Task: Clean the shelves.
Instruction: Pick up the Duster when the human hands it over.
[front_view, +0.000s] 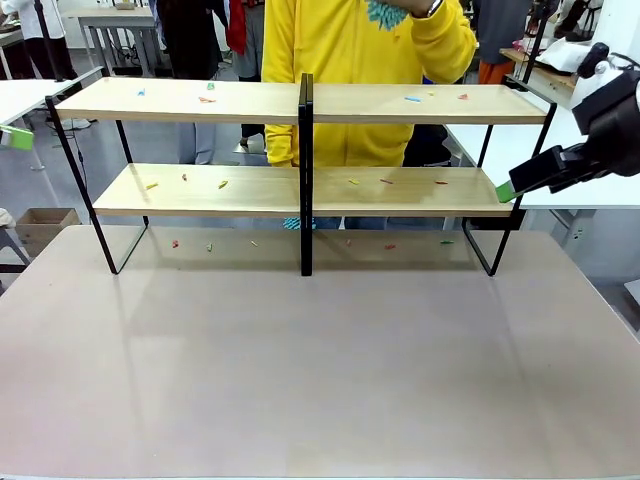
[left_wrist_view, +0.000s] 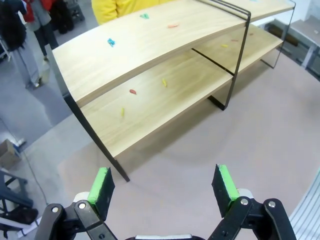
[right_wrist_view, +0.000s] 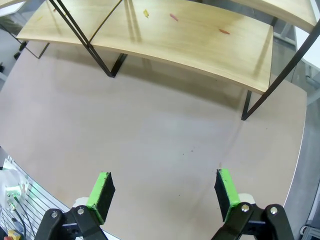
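Note:
The shelves (front_view: 200, 101) stand across the far half of the table, two light-wood boards on a black frame with a centre post (front_view: 306, 170). Small coloured scraps (front_view: 222, 184) lie scattered on both boards, and a few more scraps (front_view: 175, 243) lie on the table under the rack. My right gripper (front_view: 512, 188) hangs open at the right end of the lower board (right_wrist_view: 200, 42); in its wrist view it (right_wrist_view: 162, 192) is above bare table. My left gripper (left_wrist_view: 162, 187) is open, high beside the rack's left end (left_wrist_view: 150, 45); its green pad (front_view: 15, 137) shows at the left edge.
A person in a yellow top (front_view: 350, 60) stands close behind the shelves, arm raised with something teal (front_view: 385, 12). The grey-brown table (front_view: 320, 370) stretches bare in front of the rack. White tables (front_view: 20, 98) flank it, and a cardboard box (front_view: 40, 225) sits on the floor at left.

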